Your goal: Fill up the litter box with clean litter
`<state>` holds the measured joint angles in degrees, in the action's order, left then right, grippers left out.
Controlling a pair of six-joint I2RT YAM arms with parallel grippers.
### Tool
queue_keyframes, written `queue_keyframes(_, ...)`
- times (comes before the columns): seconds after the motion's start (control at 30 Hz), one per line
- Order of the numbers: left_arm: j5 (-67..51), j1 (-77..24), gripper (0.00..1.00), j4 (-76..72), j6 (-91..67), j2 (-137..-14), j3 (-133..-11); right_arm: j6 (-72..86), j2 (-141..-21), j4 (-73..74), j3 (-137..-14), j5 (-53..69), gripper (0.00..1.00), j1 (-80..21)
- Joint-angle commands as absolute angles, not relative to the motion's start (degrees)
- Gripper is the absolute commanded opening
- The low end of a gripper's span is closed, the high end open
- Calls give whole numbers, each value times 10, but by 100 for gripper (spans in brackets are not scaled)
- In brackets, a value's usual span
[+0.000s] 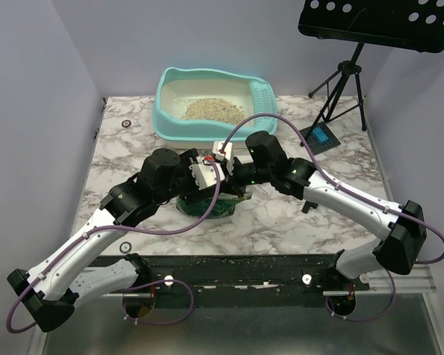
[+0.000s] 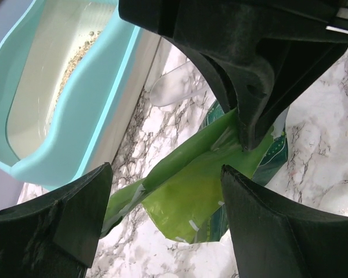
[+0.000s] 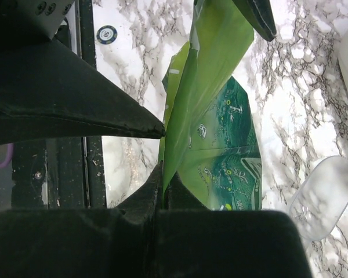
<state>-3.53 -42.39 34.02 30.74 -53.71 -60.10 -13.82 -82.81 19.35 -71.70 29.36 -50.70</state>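
The turquoise litter box (image 1: pixel 166 118) stands at the back of the table with a patch of tan litter (image 1: pixel 211 109) in it and a slotted ledge (image 1: pixel 263 96) at its right end. Its curved wall shows in the left wrist view (image 2: pixel 75 121). The green litter pouch (image 1: pixel 207 209) stands at mid table under both wrists. My right gripper (image 3: pixel 165 182) is shut on the pouch's (image 3: pixel 220 145) thin upper edge. My left gripper (image 2: pixel 165 174) is open, its fingers (image 2: pixel 261 220) either side of the pouch's light-green flap (image 2: pixel 191 191), apart from it.
A clear plastic scoop-like piece (image 3: pixel 322 197) lies on the marble between pouch and box, also in the left wrist view (image 2: pixel 174 87). A dark disc (image 1: pixel 126 123) lies at the table's left. A music stand (image 1: pixel 355 66) stands back right. Spilled granules dot the black front rail (image 1: pixel 244 270).
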Motion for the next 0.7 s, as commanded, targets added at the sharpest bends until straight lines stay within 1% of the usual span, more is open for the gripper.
queue_keyframes(0.0, -11, -432, 84, 393, 314, -524, -632, -156, -800, 220, -707, 327, 0, -514)
queue_keyframes(0.2, -25, -442, 85, 432, 307, -521, -660, -180, -805, 246, -711, 339, 0, -514)
queue_keyframes(0.67, -65, -450, 86, 407, 287, -548, -606, -189, -773, 180, -671, 322, 0, -524)
